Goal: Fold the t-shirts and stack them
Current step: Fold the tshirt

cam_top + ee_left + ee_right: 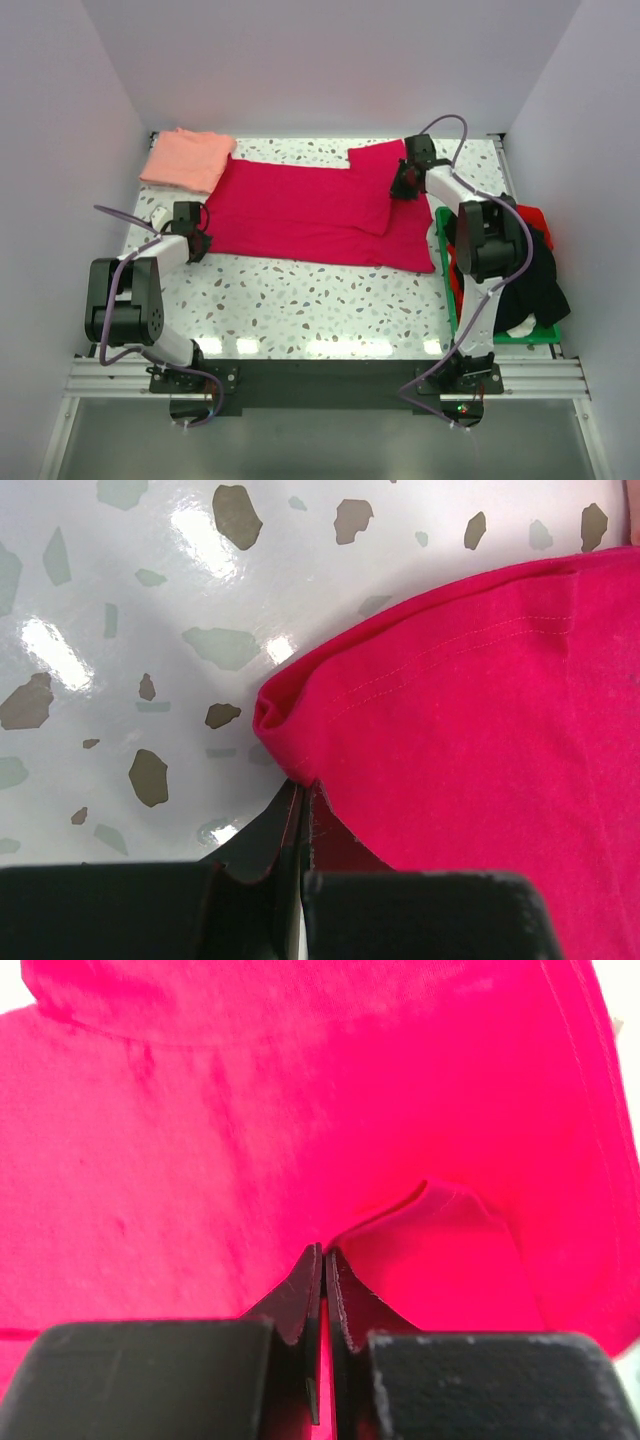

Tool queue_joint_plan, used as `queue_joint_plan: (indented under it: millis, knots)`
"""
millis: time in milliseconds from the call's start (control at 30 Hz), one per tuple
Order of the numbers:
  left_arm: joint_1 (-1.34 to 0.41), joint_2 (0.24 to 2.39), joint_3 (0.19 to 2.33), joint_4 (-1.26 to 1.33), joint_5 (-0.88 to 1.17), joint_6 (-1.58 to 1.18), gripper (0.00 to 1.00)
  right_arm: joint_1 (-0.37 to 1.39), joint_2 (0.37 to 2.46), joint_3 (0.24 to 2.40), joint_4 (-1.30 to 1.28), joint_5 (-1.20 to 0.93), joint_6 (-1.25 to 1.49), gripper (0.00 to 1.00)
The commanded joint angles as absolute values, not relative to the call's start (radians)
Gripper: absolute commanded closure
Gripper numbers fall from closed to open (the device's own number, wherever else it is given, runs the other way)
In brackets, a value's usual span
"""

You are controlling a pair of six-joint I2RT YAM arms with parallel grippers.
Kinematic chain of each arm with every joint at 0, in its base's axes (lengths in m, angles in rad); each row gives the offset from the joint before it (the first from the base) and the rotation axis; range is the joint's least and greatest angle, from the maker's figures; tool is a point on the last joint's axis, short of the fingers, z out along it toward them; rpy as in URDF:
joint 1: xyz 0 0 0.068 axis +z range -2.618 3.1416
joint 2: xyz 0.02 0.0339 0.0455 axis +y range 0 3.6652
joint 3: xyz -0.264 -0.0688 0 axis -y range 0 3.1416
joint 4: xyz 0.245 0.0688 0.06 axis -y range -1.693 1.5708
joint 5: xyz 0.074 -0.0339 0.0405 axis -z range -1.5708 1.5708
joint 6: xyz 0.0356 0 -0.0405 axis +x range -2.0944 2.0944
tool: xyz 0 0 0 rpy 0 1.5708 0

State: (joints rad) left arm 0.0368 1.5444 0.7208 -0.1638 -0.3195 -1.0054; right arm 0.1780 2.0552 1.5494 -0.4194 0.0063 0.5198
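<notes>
Nearest me on the right, the green tray (452,298) holds a heap of dark clothes; I leave it alone. My left claw (303,798) is clenched on the near-left corner of the crimson t-shirt (300,212), right at the stitched hem. The shirt lies flat on the bench (300,305), its long axis running left to right and skewed slightly. The hemmed end seems to point left, and a sleeve or flap is doubled over at the far right. Further back, my right claw (323,1256) is clamped on a raised pucker of the same cloth near that flap.

To fold cleanly, I judge the right claw should let go of the pucker next, while the left stays at its corner. The salmon-pink t-shirt (188,158) waits folded at the far-left corner, touching the crimson one.
</notes>
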Motion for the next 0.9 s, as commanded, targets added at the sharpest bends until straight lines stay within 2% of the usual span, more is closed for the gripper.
queue_joint_plan:
  millis: [0, 300, 500, 533, 667, 733, 867]
  knots:
    - [0.037, 1.54, 0.727, -0.144, -0.313, -0.989, 1.0, 0.178, 2.111, 1.655, -0.471, -0.017, 0.52, 1.0]
    - [0.037, 1.531, 0.727, -0.156, -0.311, -0.983, 1.0, 0.166, 2.194, 1.74, -0.483, -0.064, 0.624, 1.0]
    - [0.038, 1.522, 0.726, -0.161, -0.31, -0.98, 1.0, 0.135, 2.2, 1.723, -0.413, -0.188, 0.698, 0.8]
    - [0.038, 1.522, 0.726, -0.163, -0.308, -0.98, 1.0, 0.129, 2.194, 1.714, -0.378, -0.205, 0.706, 0.7]
    - [0.038, 1.526, 0.727, -0.16, -0.302, -0.98, 1.0, 0.1, 2.14, 1.668, -0.33, -0.239, 0.715, 0.48]
    - [0.038, 1.526, 0.726, -0.158, -0.301, -0.979, 1.0, 0.089, 2.122, 1.66, -0.327, -0.238, 0.706, 0.42]
    - [0.038, 1.526, 0.729, -0.156, -0.301, -0.979, 1.0, 0.081, 2.071, 1.609, -0.308, -0.232, 0.692, 0.41]
